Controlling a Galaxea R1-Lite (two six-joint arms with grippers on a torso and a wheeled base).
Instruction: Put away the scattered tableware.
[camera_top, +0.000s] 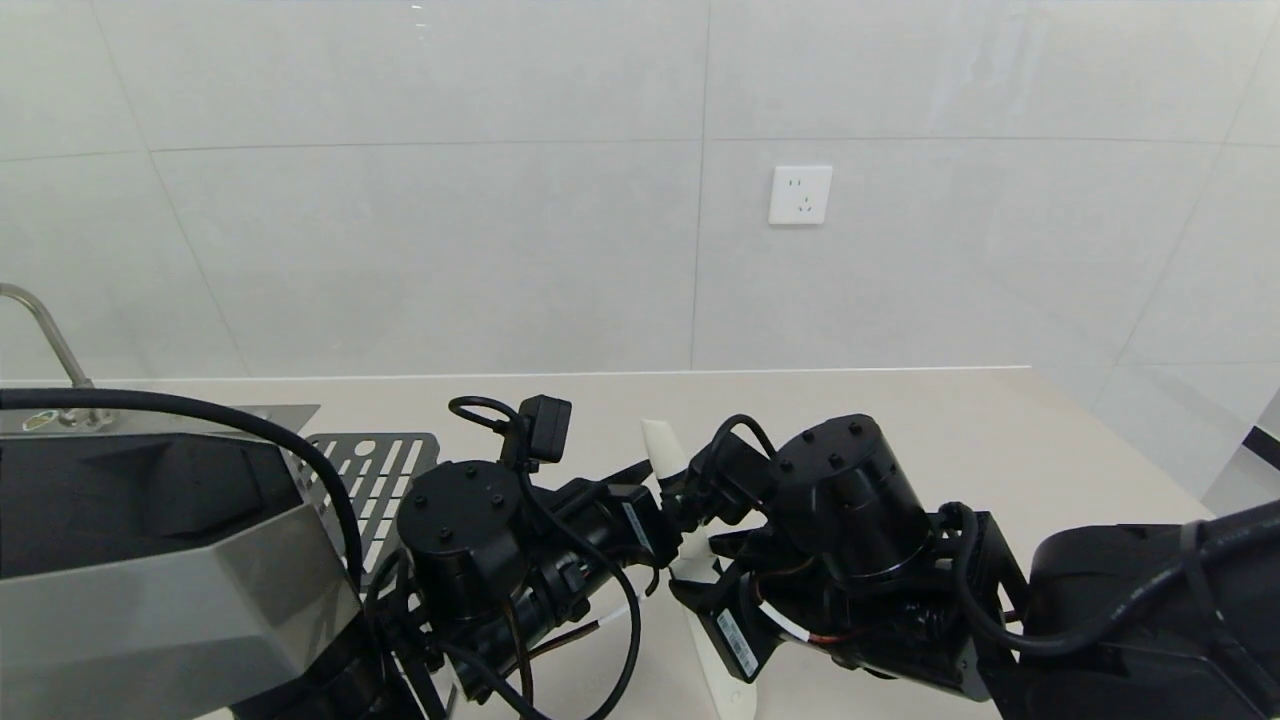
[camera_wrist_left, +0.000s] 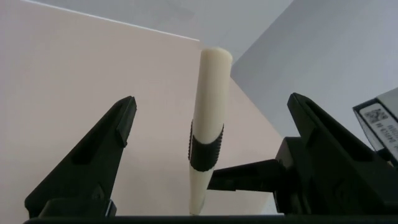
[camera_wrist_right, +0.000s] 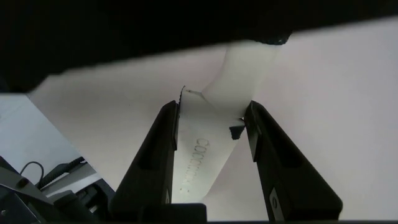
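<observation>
A white knife hangs above the counter (camera_top: 1000, 440), between my two arms. Its cream handle (camera_wrist_left: 210, 93) has a black band and points up toward the wall, and the handle's tip (camera_top: 658, 440) rises between the two wrists. My left gripper (camera_wrist_left: 211, 102) is open, with a finger on each side of the handle and a wide gap to it on both sides. My right gripper (camera_wrist_right: 211, 112) is shut on the flat white blade (camera_wrist_right: 202, 149), with both fingers pressed against its edges. The blade's end (camera_top: 728, 680) reaches down below the right wrist.
A sink with a metal faucet (camera_top: 45, 335) lies at the far left, and a perforated metal drain plate (camera_top: 385, 470) sits beside it. A wall socket (camera_top: 800, 195) is on the tiled wall behind. The counter runs bare to the right and ends at its right edge.
</observation>
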